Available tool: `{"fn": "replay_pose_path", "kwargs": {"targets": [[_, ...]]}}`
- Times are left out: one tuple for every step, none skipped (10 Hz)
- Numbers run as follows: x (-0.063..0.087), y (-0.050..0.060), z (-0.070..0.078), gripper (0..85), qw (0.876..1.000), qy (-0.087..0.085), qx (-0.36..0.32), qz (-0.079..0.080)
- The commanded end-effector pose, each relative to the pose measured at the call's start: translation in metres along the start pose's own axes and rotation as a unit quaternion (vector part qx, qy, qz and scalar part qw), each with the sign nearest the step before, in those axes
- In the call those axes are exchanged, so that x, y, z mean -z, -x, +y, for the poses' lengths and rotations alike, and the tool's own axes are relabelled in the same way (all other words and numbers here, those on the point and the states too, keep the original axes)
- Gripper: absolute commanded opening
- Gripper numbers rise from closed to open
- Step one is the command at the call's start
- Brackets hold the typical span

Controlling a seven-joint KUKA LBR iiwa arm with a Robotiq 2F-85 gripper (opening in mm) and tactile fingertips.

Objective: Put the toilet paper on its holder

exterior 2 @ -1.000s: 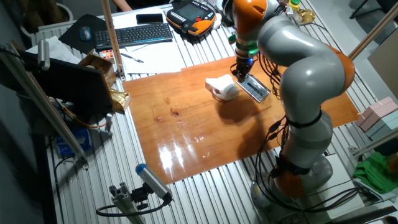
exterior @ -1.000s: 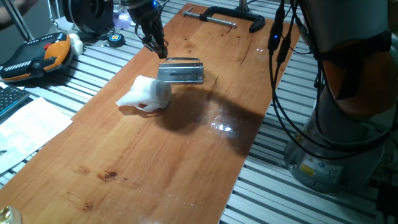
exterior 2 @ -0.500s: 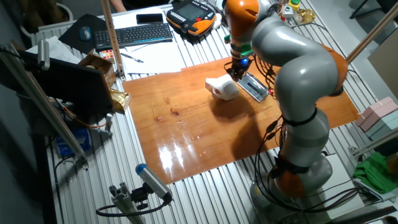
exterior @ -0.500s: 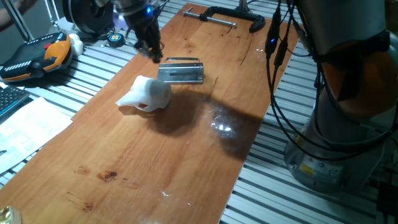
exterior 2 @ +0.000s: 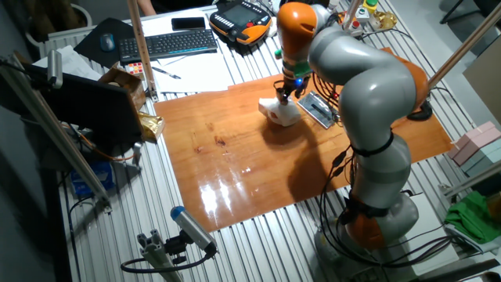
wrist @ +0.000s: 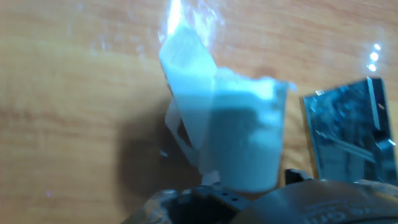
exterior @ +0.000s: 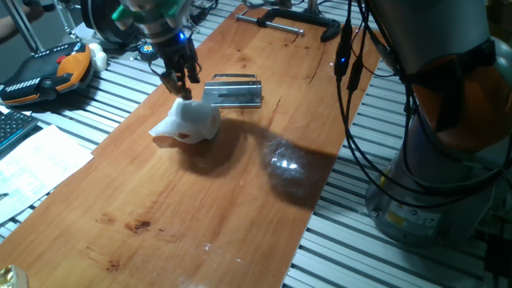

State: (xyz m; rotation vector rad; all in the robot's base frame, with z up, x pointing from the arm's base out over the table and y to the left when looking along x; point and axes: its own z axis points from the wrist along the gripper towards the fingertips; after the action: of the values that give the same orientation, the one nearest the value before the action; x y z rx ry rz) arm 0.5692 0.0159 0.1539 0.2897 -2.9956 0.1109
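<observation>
1. The roll (exterior: 190,122) lies on its side on the wooden bench (exterior: 240,200), with a loose sheet trailing away from its body toward the bench's edge.
2. In the hand view the roll (wrist: 245,140) fills the middle of the picture, its loose sheet standing up and to the left.
3. The holder (exterior: 233,90), a shiny grey metal bracket, lies flat on the bench just beside the roll, on the side toward the black clamp (exterior: 298,20).
4. In the hand view the holder (wrist: 348,140) sits just to the right of the roll; whether the two touch cannot be told.
5. The end effector (exterior: 179,78) hangs just above the roll's far end, fingers pointing down. It holds nothing; its fingers are partly open, but whether they are moving cannot be told.
6. From the other fixed view the end effector (exterior 2: 285,89) stands right over the roll (exterior 2: 282,112), with the holder (exterior 2: 321,109) to the right.
7. Off the bench lie a keyboard (exterior 2: 172,43), white paper sheets (exterior: 32,164) and an orange-and-black pendant (exterior: 48,72).
</observation>
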Motion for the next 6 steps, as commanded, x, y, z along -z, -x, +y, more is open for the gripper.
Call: {"fn": "replay_pose_path", "kwargs": {"targets": [[-0.025,0.004,0.001,85.0,1.0,0.004,-0.003,0.006],[-0.034,0.005,0.003,85.0,1.0,0.007,-0.003,0.002],[-0.042,0.006,0.004,85.0,1.0,0.009,-0.002,-0.006],[-0.049,0.007,0.004,85.0,1.0,0.01,-0.001,-0.014],[-0.055,0.009,0.004,85.0,1.0,0.012,-0.001,-0.02],[-0.061,0.011,0.004,85.0,1.0,0.012,-0.001,-0.027]]}}
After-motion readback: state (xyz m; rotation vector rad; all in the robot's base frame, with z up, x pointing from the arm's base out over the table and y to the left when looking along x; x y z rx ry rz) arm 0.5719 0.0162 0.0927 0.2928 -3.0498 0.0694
